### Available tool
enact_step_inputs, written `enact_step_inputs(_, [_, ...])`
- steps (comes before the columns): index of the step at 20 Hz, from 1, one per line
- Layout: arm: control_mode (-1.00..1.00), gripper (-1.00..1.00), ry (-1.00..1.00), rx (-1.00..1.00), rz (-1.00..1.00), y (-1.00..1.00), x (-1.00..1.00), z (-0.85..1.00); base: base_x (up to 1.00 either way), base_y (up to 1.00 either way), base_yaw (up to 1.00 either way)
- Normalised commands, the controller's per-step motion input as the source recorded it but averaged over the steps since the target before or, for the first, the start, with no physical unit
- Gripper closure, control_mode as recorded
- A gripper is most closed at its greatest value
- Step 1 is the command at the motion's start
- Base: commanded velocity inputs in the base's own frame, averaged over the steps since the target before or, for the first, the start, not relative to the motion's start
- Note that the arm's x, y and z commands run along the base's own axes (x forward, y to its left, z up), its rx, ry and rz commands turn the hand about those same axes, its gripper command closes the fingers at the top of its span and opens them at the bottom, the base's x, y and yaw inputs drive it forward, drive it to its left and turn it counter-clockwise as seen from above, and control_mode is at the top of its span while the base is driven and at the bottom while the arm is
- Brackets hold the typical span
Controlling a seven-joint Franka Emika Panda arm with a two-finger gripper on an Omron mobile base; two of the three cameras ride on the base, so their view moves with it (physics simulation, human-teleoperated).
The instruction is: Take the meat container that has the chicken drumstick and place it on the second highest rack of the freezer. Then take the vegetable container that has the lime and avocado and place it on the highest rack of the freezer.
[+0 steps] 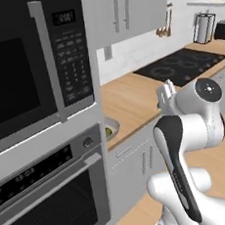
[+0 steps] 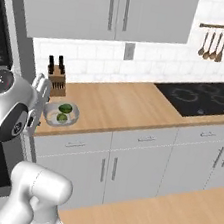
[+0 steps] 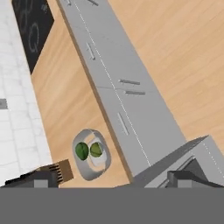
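Kitchen things are seen in the left base view: a black microwave is stacked over a black oven on the left, and a wooden counter runs away to the right, with a black cooktop set flat in it. A small piece of the vegetable container is seen on the counter's near end, just beside the oven column, with a bit of green inside it. The white arm is bent up in front of the lower cabinets, and the gripper is raised over the counter edge; whether it is spread or pressed together cannot be told. In the right base view the container is shown whole, at the left end of the counter, near the front edge. The avocado and the lime are laid inside it, touching or nearly so. A knife block is stood just behind it by the wall, and spoons are hung on the tiles far to the right. In the hand view the container is seen from above, with the dark avocado and the brighter lime side by side in it. The knife block is near it. Nothing is pinched between the dark fingertips at the bottom.
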Motion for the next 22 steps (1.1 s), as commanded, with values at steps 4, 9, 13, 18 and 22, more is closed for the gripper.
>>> enact_step_inputs(4, [1.0,-1.0,0.0,0.0,0.0,0.0,0.0,0.0,0.31,-0.35,0.32])
enact_step_inputs(9, [1.0,-1.0,0.0,0.0,0.0,0.0,0.0,0.0,0.29,-0.06,0.4])
enact_step_inputs(13, [1.0,-1.0,0.0,0.0,0.0,0.0,0.0,0.0,0.37,-0.09,0.42])
enact_step_inputs(18, [1.0,-1.0,0.0,0.0,0.0,0.0,0.0,0.0,0.45,-0.22,0.38])
enact_step_inputs(22, [1.0,-1.0,0.0,0.0,0.0,0.0,0.0,0.0,0.63,-0.19,0.31])
